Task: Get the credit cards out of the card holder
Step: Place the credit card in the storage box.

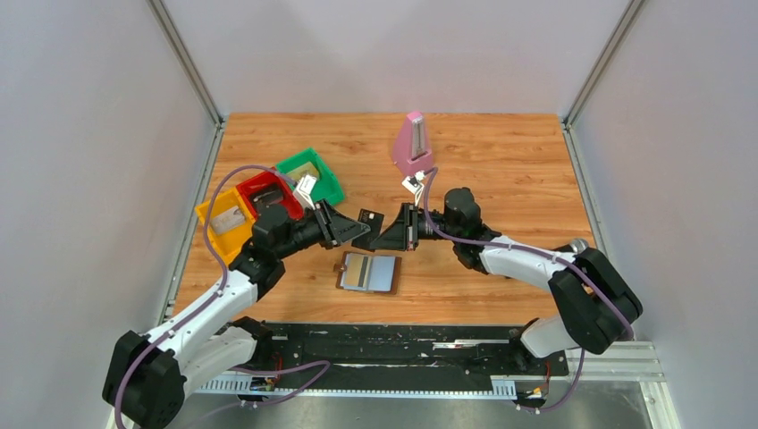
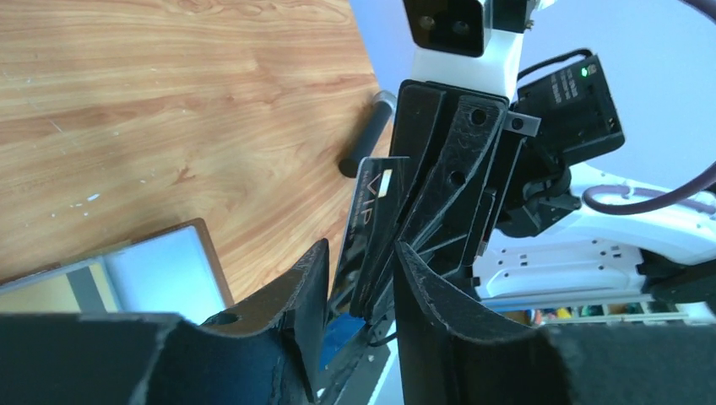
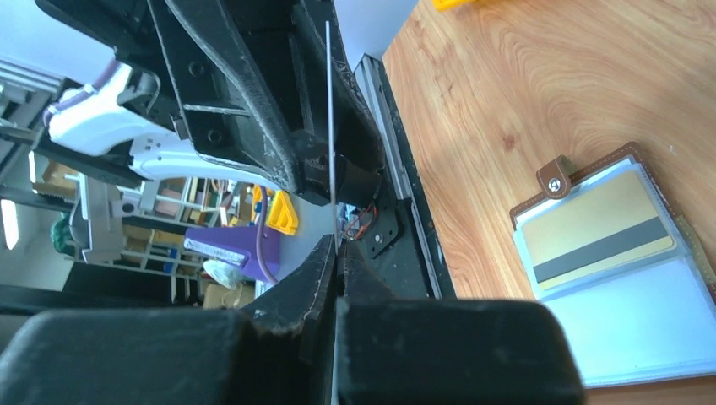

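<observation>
The card holder point(image 1: 383, 273) lies open on the wood table, grey-blue inside with a brown rim; a gold-tan credit card point(image 1: 357, 271) with a dark stripe sits in its left pocket. Both also show in the right wrist view, the holder point(image 3: 642, 325) and the gold-tan card point(image 3: 604, 232). My right gripper point(image 1: 383, 236) is shut on a dark credit card point(image 1: 366, 218), held in the air above the holder. In the right wrist view point(image 3: 338, 249) that card is edge-on point(image 3: 328, 101). My left gripper point(image 1: 351, 229) is open, its jaws on either side of the card's other end point(image 2: 371, 202).
A yellow tray point(image 1: 211, 234), a red tray point(image 1: 264, 190) and a green tray point(image 1: 329, 185) stand at the left behind my left arm. A pink metronome point(image 1: 413, 143) stands at the back middle. A black rail point(image 1: 402, 344) runs along the near edge.
</observation>
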{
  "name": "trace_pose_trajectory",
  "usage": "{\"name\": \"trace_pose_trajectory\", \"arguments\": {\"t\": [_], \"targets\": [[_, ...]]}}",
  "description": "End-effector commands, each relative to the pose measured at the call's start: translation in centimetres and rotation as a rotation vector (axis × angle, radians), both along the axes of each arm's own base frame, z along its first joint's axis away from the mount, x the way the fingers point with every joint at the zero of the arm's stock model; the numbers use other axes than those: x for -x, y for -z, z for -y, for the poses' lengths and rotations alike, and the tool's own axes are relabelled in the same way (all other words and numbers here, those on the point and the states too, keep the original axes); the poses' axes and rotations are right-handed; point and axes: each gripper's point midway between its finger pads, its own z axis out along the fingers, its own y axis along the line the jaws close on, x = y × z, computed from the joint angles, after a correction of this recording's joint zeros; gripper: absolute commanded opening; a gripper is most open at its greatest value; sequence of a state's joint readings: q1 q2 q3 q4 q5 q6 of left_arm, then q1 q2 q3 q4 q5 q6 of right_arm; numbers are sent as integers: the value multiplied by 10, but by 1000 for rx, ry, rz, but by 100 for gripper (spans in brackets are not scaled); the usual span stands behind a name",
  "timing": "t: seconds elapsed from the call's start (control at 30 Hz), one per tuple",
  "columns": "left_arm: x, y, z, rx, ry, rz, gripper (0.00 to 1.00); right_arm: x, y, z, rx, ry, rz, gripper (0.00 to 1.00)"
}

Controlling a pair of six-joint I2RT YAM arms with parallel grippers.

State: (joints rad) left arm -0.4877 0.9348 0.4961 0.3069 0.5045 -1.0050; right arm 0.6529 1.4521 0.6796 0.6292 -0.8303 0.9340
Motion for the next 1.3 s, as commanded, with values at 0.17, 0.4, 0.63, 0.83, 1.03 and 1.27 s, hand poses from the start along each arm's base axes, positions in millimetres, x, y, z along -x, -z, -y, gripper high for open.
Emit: {"name": "trace_pose_trajectory", "arguments": {"t": [0.17, 0.4, 0.63, 0.83, 1.03, 1.27], "targets": [[19, -38, -11, -149, 63, 129, 49, 35, 4, 18, 62, -266, 245, 0], [45, -38, -12, -253, 225, 152, 50, 57, 0, 27, 44, -425, 283, 0], [57, -35, -10, -297, 345, 136, 50, 61, -3, 29, 31, -456, 291, 0], [56, -28, -9, -316, 361, 117, 50, 64, -3, 31, 25, -477, 282, 0], [57, -26, -1, -290, 423, 91, 48, 69, -4, 29, 19, -494, 285, 0], [57, -21, 3, -290, 463, 72, 44, 68, -3, 26, 25, -494, 273, 0]]}}
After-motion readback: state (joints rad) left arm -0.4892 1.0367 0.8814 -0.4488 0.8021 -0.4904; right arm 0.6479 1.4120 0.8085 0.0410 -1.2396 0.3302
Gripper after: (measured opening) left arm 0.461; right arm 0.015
